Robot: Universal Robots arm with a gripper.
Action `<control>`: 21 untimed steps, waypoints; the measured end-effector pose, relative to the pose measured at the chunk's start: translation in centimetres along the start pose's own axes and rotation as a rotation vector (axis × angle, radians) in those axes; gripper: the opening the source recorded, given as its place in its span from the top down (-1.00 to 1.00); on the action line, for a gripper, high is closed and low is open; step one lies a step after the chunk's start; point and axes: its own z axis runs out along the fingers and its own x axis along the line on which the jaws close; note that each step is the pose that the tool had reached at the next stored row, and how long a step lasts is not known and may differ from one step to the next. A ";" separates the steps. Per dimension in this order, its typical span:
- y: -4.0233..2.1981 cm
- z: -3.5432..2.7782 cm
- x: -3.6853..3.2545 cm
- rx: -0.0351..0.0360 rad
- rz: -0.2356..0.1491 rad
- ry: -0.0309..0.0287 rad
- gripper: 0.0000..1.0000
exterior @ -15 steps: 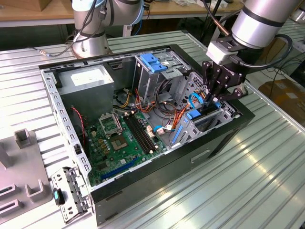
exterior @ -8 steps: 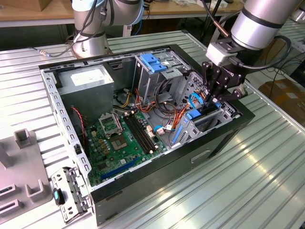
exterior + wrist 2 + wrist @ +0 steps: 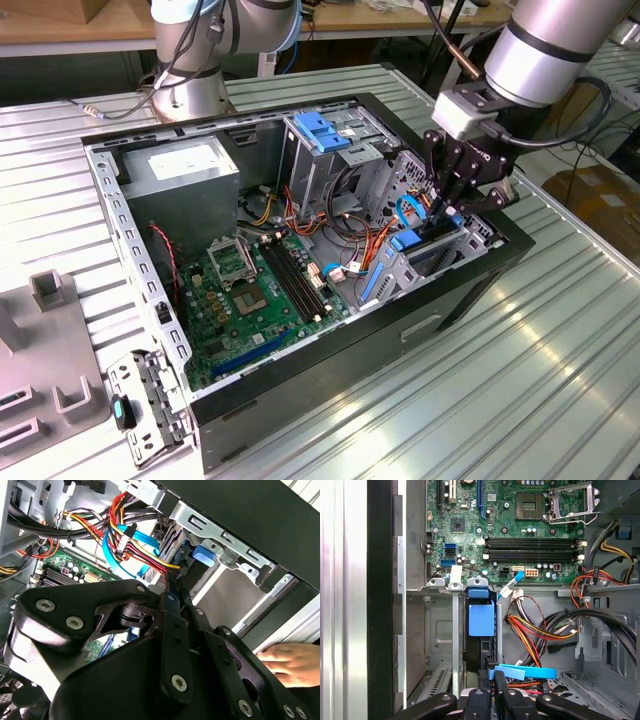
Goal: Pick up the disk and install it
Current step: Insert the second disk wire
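Note:
The disk (image 3: 410,240) stands on edge in the drive bay at the exterior view's right side of the open computer case (image 3: 330,360), its blue tab (image 3: 481,620) facing up. The tab (image 3: 204,555) also peeks from under the bay's metal rail in the second wrist view. My gripper (image 3: 447,208) hangs just above the bay. Its black fingers are drawn close together, and the fingertips (image 3: 493,672) sit at the disk's near end beside a flat blue cable (image 3: 525,671). I cannot tell whether they touch the disk. In the second wrist view the gripper (image 3: 174,587) points toward bundled cables.
A tall grey cage with a blue latch (image 3: 322,130) stands at the back of the case. The green motherboard (image 3: 255,290) and a power supply (image 3: 185,165) lie beside it. Red, yellow and orange wires (image 3: 530,630) crowd the bay. A person's hand (image 3: 290,662) rests outside the case.

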 end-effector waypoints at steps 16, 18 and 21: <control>-0.01 0.37 0.09 0.0000 0.000 -0.0005 0.68; -0.01 0.26 0.04 -0.0001 0.000 0.0013 0.68; -0.01 0.25 0.04 -0.0001 0.000 0.0016 0.68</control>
